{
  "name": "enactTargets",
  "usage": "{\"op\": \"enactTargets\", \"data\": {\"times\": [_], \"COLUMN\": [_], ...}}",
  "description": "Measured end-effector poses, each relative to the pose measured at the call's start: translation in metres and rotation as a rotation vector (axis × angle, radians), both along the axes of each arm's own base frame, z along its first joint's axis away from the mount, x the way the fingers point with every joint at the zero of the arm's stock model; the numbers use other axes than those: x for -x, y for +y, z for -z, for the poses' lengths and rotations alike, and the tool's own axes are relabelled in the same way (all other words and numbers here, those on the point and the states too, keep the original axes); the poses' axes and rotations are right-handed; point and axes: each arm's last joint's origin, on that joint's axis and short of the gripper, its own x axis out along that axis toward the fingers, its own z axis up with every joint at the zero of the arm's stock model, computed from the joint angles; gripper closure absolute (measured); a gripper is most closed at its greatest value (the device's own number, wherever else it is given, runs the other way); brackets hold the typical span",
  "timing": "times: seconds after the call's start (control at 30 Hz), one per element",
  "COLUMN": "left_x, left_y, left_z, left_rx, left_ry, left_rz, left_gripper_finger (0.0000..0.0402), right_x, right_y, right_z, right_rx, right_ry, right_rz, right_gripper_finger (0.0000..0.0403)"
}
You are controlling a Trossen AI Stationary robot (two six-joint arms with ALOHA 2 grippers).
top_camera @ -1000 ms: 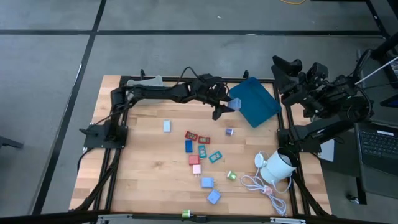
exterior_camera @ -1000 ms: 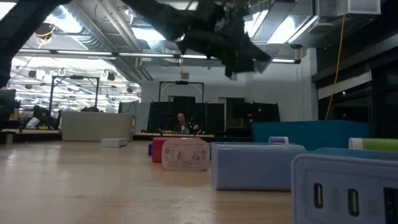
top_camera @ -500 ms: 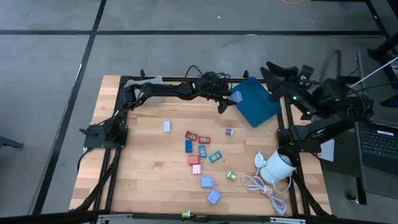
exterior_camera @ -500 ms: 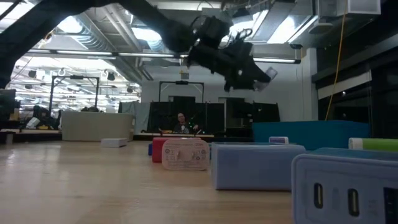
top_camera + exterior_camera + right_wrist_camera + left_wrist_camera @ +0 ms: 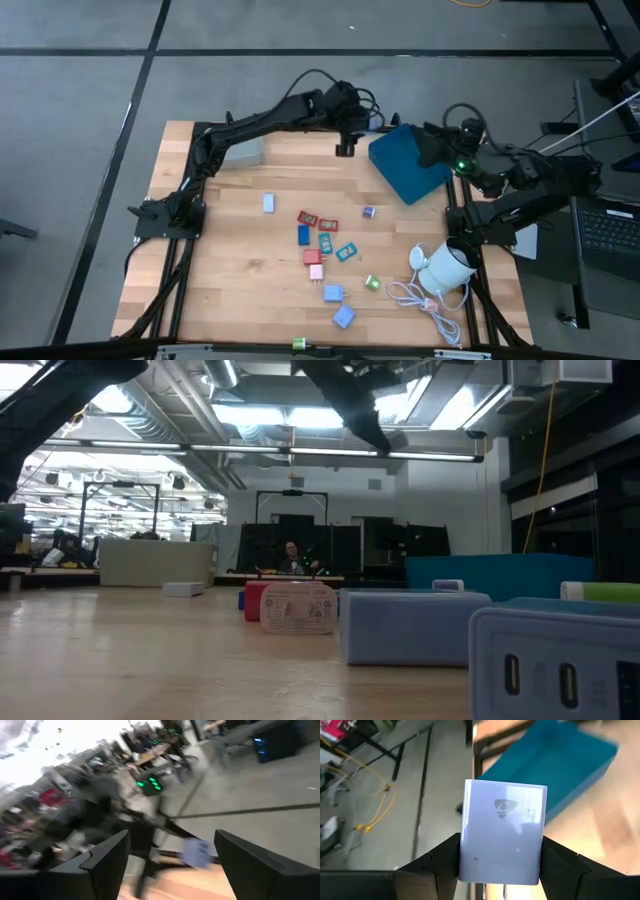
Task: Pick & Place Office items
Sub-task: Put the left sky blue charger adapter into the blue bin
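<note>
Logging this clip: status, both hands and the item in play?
Left hand shut on light blue block, raised beside blue tray. Right hand open, empty, over tray's far side. Nothing in the way.

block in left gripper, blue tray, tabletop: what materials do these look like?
Block in the left gripper: likely smooth plastic, pale lavender-blue, soft sheen, rounded edges, faint printed logo.
Blue tray: probably plastic, uniform teal-blue, matte; cannot rule out coated metal.
Tabletop: wood, light planks with visible seams and grain, low-gloss finish.
</note>
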Motion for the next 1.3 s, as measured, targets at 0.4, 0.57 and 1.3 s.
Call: {"op": "enactTargets", "data": {"times": [0.4,0.57,1.3], "left_x": [-0.009,-0.012,-0.019], "left_y": [-0.041,-0.053,-0.057], "left_z": [-0.035,-0.036,-0.04], "left_rx": [-0.141,-0.142,-0.182], "left_ry": [-0.1,-0.105,-0.171], "left_rz": [0.174,0.189,0.165], "left_gripper_finger": [0.019,0.019,0.019], "right_x": [-0.008,-0.009,-0.041], "right_y": [-0.021,-0.026,-0.028], "right_z": [0.023,0.023,0.028], "right_rx": [-0.117,-0.131,-0.164], "right_ry": [0.193,0.196,0.18], "right_rz": [-0.055,-0.068,-0.176], "right_gripper_finger": [0.0108,0.0108,0.0108]}}
